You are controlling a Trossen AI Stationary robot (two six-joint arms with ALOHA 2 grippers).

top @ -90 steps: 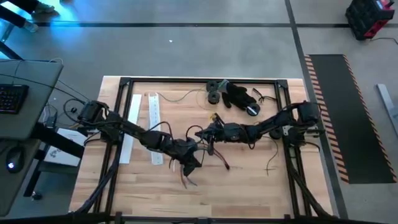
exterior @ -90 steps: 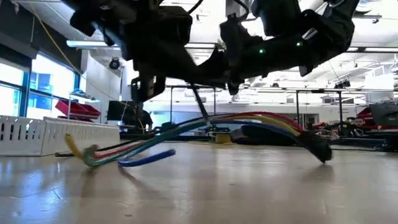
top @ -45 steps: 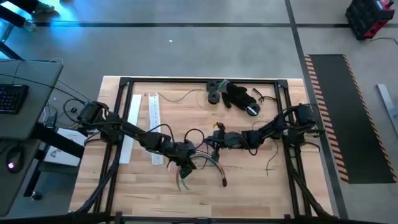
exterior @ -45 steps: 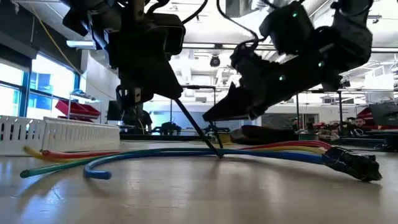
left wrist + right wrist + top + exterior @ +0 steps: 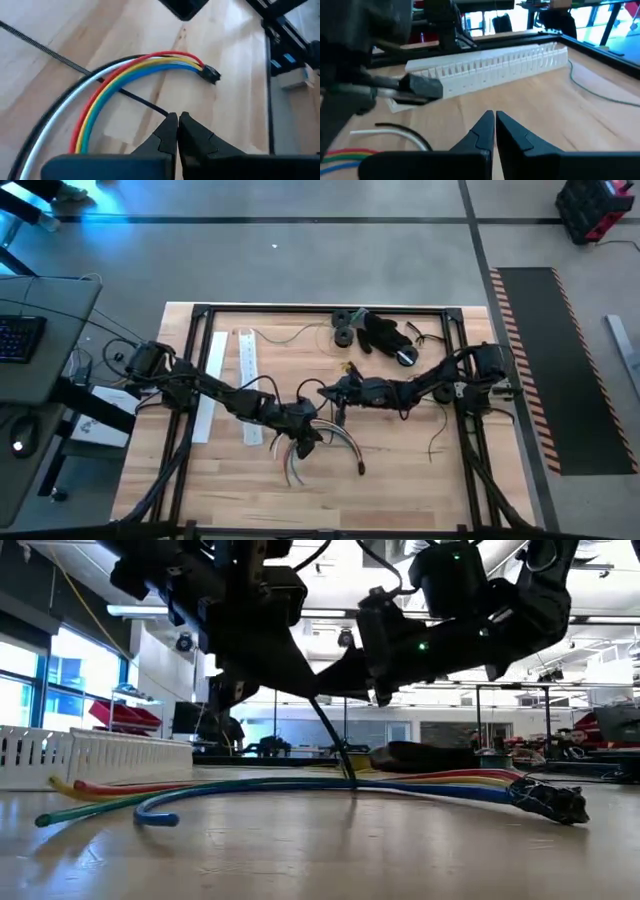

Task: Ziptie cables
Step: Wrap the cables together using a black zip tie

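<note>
The cables [image 5: 330,446] [image 5: 125,75], a bundle of red, yellow, green, blue and white wires, lie in a curve on the wood, ending in a black connector [image 5: 212,75] [image 5: 548,800]. A thin black zip tie [image 5: 60,60] runs under them. My left gripper [image 5: 303,442] [image 5: 177,118] hovers just over the bundle, shut on the tie's end. My right gripper [image 5: 326,392] [image 5: 495,116] hangs shut above the table, just beyond the bundle on its far side, with nothing between its fingers. My left gripper pinches the zip tie's end [image 5: 161,111] between its two fingertips, coming from above at a slant. The tie rises slanting from the bundle [image 5: 345,768] to the fingers, and its other part lies on the table past the cables.
Two long white strips, one perforated and one plain, lie at the table's left. A black lumpy heap with round parts [image 5: 385,332] sits at the far edge. Black frame rails [image 5: 200,360] border the table. Bare wood shows near the front edge.
The cables, raised in an arch a second ago, have dropped and now lie flat on the table. My right gripper dipped toward them and has come back up toward the far edge. My left gripper has shifted slightly toward the far edge.
</note>
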